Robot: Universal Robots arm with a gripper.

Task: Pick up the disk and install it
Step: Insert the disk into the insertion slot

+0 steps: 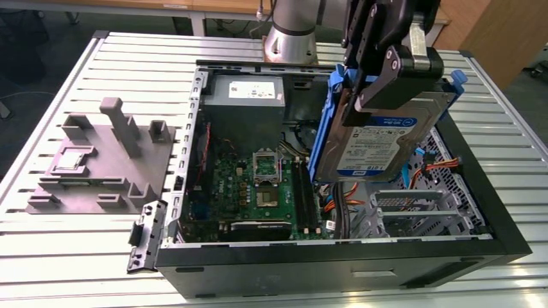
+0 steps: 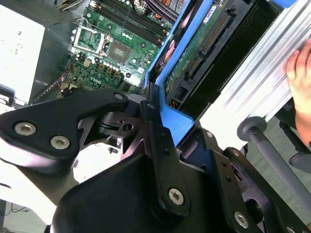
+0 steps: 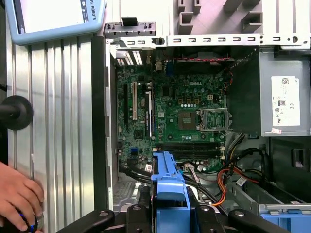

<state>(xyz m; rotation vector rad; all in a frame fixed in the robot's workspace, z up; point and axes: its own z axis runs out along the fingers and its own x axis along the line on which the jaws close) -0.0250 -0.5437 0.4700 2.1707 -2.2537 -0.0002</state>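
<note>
The disk (image 1: 385, 138) hung nearly upright and a little tilted over the open computer case (image 1: 505, 237), its white label with the blue band facing the exterior camera and its blue bracket (image 1: 324, 138) running along its edges. The jaws were clamped on the disk's upper end, one black finger (image 1: 396, 80) lying across the labelled face. In the second wrist view the disk's green underside (image 2: 204, 43) showed, with the bracket (image 2: 167, 114) pressed against the black finger beside it. The disk's lower end sat toward the exterior view's right part of the case, just above a grey metal drive cage (image 1: 411, 205) and near some orange cables (image 1: 432, 170); I could not tell whether it touched anything there. To the exterior view's left of the disk lay the green motherboard (image 1: 253, 186), and beyond that a grey power supply (image 1: 248, 96) with a white label. The case rested on a slatted metal table (image 1: 86, 256). Close beside the case, at the exterior view's left, a grey plastic fixture (image 1: 102, 160) stood on the table. In the first wrist view a person's hand (image 3: 19, 194) rested at the table's edge, and a blue-framed tablet (image 3: 53, 19) lay on the table beside the case.
</note>
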